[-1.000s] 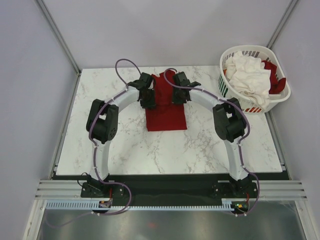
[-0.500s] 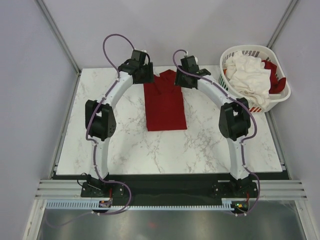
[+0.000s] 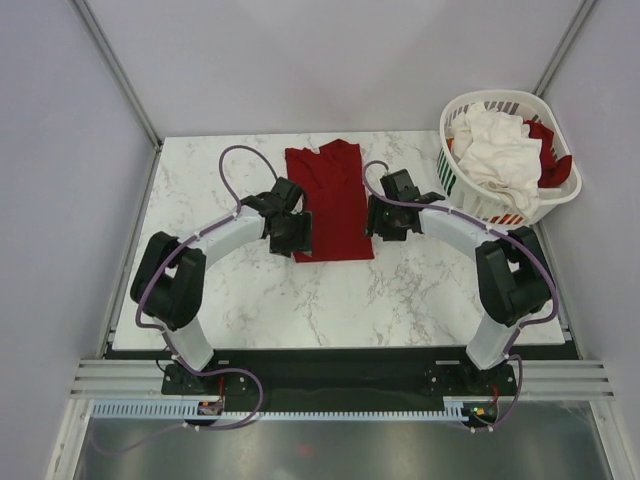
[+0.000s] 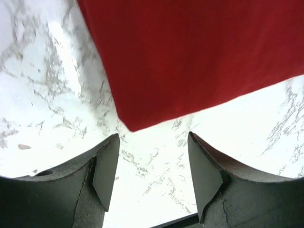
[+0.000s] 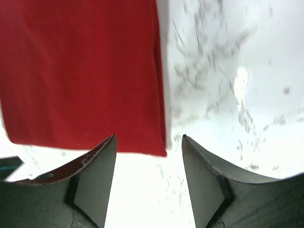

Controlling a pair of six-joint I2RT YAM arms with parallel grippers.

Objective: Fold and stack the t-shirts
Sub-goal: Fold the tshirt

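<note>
Overhead: the dark red t-shirt [image 3: 328,200] lies flat on the desk [image 3: 250,290], folded into a long strip, collar end far. The left end effector [image 3: 295,232] is at its near-left corner and the right end effector [image 3: 380,215] just beside its right edge. A white t-shirt [image 3: 495,150] is piled in the basket [image 3: 510,97], far right.

Left wrist: left end effector [image 4: 152,142] wide open, empty; the shirt's [image 4: 199,57] near corner is just ahead on the marble.

Right wrist: right end effector [image 5: 148,142] open, gripping nothing; the shirt's [image 5: 80,71] near-right corner lies just ahead of the gap.
</note>
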